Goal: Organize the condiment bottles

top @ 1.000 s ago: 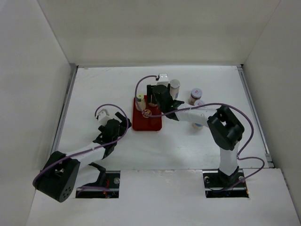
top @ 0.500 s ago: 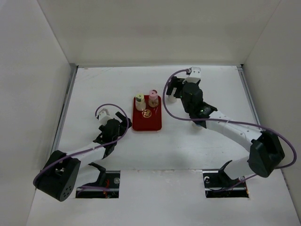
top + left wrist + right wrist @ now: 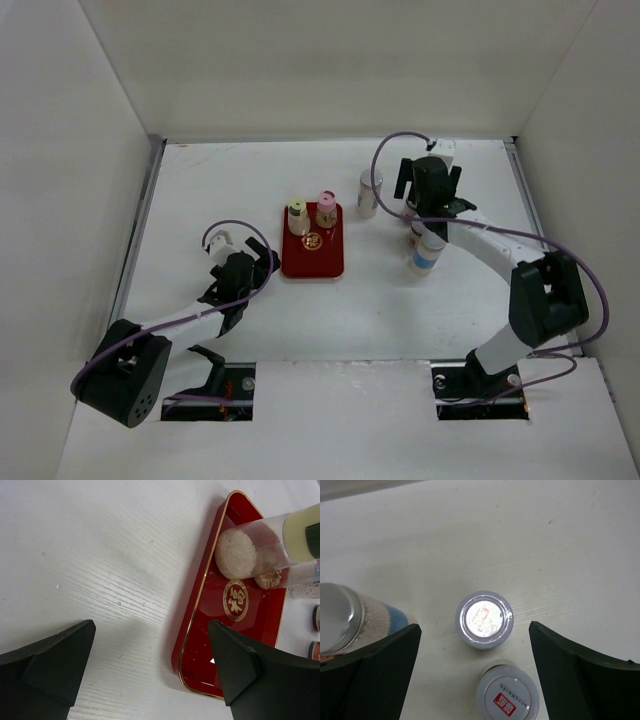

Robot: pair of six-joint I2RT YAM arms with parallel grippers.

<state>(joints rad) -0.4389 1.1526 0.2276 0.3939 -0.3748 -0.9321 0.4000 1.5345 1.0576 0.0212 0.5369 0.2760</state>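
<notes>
- The right gripper (image 3: pixel 475 626) is hanging over a cluster of condiment bottles on the right half of the table (image 3: pixel 220 190). Its fingers (image 3: pixel 375 680) are standing wide apart and gripping nothing.
- In the gap between those fingers, a foil-topped bottle (image 3: pixel 484 620) is standing upright, touching neither finger.
- Just beside it, toward the bottom of the right wrist view, a white-capped bottle (image 3: pixel 507 699) with a small red mark on its lid is also standing upright.
- At the left edge of that view, a tan-and-blue bottle (image 3: pixel 350 617) with a shiny silver lid is showing, partly cut off by the frame. It is not clear which bottle in the overhead view it matches.
- From above, a silver-capped bottle (image 3: pixel 370 190) is standing on the table between the tray and the right gripper. A blue-banded bottle (image 3: pixel 424 256) is standing just beside the right forearm, on the near side.
- The red tray (image 3: pixel 312 262) is lying mid-table, well apart from that cluster.
- At its far end it is carrying a yellow-green-capped bottle (image 3: pixel 298 216) and a pink-capped bottle (image 3: pixel 326 207), side by side and upright.
- The left gripper (image 3: pixel 151 625) is hovering over bare table just left of the tray. Its fingers (image 3: pixel 47 672) are spread and holding nothing, and the tray's gold-edged rim is showing near the right-hand finger.
</notes>
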